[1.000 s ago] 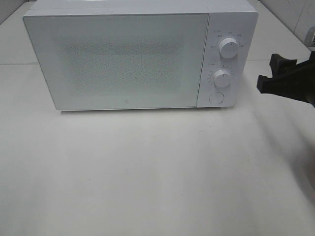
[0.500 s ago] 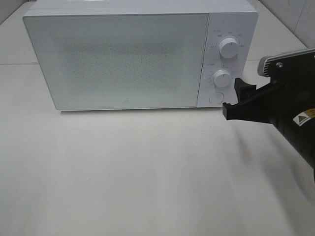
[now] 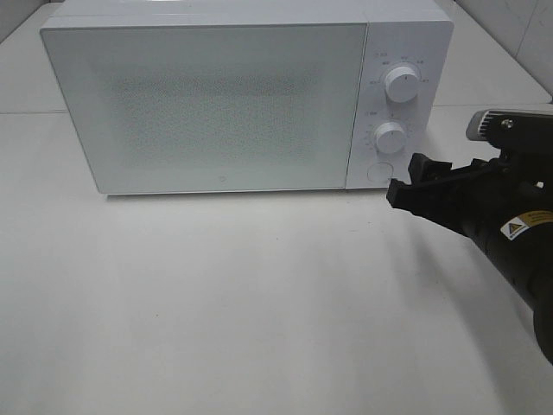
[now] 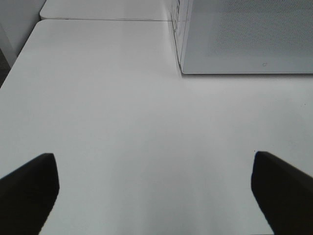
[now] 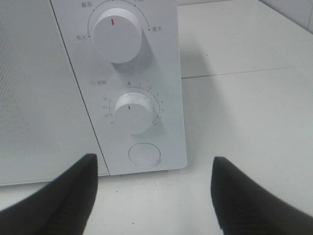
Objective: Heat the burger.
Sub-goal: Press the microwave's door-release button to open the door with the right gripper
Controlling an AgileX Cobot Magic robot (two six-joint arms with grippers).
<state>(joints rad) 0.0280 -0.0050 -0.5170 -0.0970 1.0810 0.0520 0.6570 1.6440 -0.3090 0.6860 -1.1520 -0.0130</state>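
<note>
Standing at the far side of the white table (image 3: 259, 294), a white microwave (image 3: 246, 95) is recorded with its frosted door (image 3: 203, 104) shut.

- Burger: not seen in any view. Whether it lies behind the frosted door cannot be told; nothing is carried by either arm.
- Right gripper (image 3: 410, 180): held low at the right end of the microwave, just in front of the control panel. Its jaws are spread wide and nothing is gripped. It is aimed at the round button (image 5: 144, 153) at the foot of the panel, though contact is not made. This placement is judged to serve pressing the button, most likely the door release, so that the door can be swung open.
- Timer knob (image 5: 132, 111): set at zero, so heating is judged not to be started.
- Upper knob (image 5: 117, 33): its red mark is turned to the top.
- Left gripper (image 4: 155, 196): held over bare table near the left end of the microwave, jaws wide apart and empty. It is judged to be kept clear of the door's swing and out of the right arm's way.
</note>
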